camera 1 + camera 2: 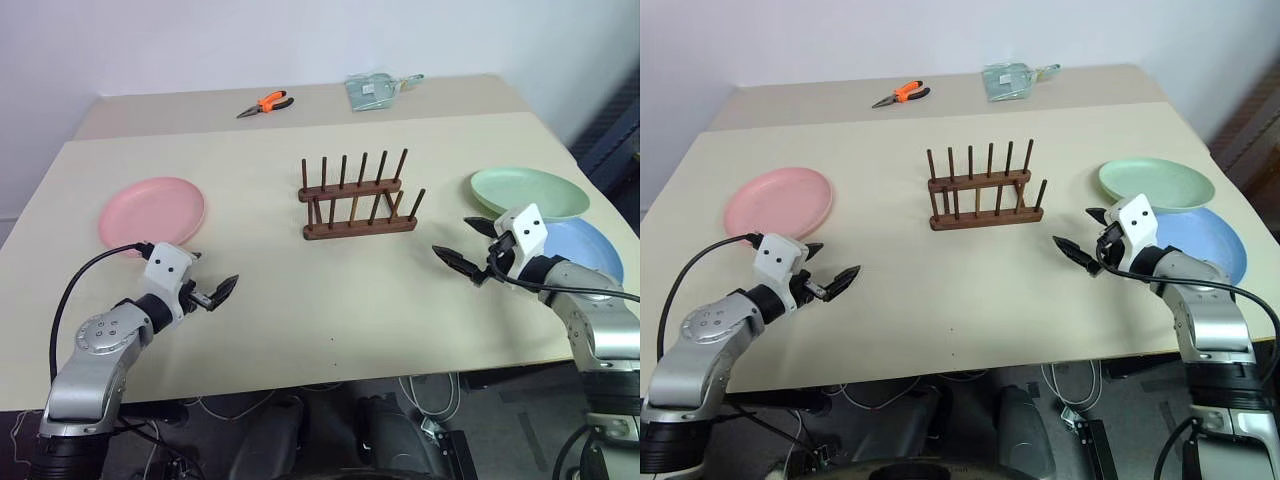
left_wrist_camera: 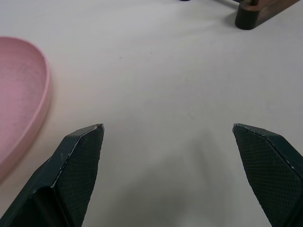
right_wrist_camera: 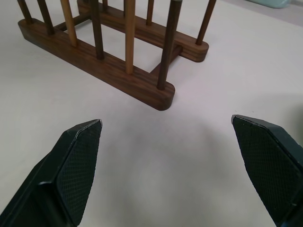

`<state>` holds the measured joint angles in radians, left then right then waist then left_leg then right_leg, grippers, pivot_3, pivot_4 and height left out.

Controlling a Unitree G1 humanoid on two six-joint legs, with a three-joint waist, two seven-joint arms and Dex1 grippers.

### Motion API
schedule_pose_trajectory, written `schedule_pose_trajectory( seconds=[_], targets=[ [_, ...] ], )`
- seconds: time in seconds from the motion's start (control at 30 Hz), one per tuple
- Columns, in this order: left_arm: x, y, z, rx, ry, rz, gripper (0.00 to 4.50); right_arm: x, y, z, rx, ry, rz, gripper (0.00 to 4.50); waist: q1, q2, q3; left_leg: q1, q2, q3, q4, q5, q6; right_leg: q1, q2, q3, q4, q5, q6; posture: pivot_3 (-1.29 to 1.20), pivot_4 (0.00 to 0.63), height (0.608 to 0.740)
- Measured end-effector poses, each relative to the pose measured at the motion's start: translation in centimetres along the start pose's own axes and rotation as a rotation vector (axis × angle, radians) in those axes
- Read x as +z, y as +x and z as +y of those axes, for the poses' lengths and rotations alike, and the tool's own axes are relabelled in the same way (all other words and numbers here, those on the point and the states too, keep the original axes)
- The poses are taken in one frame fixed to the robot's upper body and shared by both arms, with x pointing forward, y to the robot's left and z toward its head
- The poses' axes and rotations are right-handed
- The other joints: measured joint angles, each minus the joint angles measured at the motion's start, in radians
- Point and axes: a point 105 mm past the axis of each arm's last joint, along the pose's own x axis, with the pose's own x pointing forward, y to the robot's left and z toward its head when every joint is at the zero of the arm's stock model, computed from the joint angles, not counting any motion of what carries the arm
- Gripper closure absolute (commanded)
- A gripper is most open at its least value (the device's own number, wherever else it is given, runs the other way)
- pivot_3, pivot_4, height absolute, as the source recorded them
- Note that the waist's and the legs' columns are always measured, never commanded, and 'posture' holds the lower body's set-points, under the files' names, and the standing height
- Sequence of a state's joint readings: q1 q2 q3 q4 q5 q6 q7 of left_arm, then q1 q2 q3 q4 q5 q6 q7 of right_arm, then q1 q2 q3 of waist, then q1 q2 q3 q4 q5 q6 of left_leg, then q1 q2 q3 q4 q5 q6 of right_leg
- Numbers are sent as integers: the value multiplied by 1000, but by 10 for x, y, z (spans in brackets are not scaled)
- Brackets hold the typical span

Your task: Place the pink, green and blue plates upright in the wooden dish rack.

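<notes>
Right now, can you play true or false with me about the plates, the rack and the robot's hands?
1. The wooden dish rack has no plates in it. True.
2. The pink plate is standing upright. False: it lies flat on the table, on the robot's left.
3. The green plate overlaps the blue plate. True: its edge lies over the blue one, on the robot's right.
4. The right gripper is holding the green plate. False: it is open and holds nothing.
5. The left gripper is open. True: its fingers stand wide apart above the bare table.
6. Orange-handled pliers lie inside the rack. False: they lie far behind it.
</notes>
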<state>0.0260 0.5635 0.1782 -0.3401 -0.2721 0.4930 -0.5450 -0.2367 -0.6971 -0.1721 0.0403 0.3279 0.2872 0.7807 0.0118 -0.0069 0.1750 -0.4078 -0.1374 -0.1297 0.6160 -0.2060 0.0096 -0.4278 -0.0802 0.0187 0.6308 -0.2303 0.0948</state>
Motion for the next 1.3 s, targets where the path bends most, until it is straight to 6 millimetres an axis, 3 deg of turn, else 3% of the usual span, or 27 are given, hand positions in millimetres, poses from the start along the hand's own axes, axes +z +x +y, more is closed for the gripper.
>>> schedule_pose_trajectory(
  seconds=[0.37,0.5,0.7,0.87,1.0,1.13,1.27,1.3],
  targets=[
    [2,7,-11,-83,8,-1,36,0,11,13,25,-33,11,0,3,0,0,0,0,0,0,0,0,0,0,0,0,0,0,0,150,729],
    [14,36,-33,-265,41,-14,36,1,18,37,63,-66,0,0,5,0,0,0,0,0,1,-1,-1,1,0,-1,0,0,0,0,150,729],
    [27,107,-66,-475,81,1,36,0,20,62,48,-61,-10,0,3,-1,0,-1,-1,0,2,0,0,0,-1,-1,0,2,3,0,150,729],
    [41,141,-77,-553,143,2,36,2,9,70,-5,-51,-13,0,3,-1,0,-1,-1,-1,2,0,0,1,0,-1,0,2,3,0,150,729],
    [45,155,-81,-572,156,-2,36,-2,1,72,-34,-40,3,0,4,-1,-1,0,-1,-1,3,0,1,2,-1,-2,0,2,4,0,150,729],
    [46,158,-87,-602,160,-15,1319,-5,-5,68,-71,-35,13,0,2,-1,-1,0,-1,-1,4,0,1,2,-1,-2,0,2,4,0,150,729],
    [45,157,-90,-631,173,-33,3380,-5,-6,66,-84,-36,15,0,1,-1,-1,0,-1,-1,4,0,1,2,-1,-2,0,2,4,0,150,729],
    [47,158,-92,-627,175,-41,3715,-5,-6,66,-86,-38,16,0,1,-1,-1,0,-1,-1,4,0,1,2,-1,-2,1,2,4,0,150,729]
  ],
)
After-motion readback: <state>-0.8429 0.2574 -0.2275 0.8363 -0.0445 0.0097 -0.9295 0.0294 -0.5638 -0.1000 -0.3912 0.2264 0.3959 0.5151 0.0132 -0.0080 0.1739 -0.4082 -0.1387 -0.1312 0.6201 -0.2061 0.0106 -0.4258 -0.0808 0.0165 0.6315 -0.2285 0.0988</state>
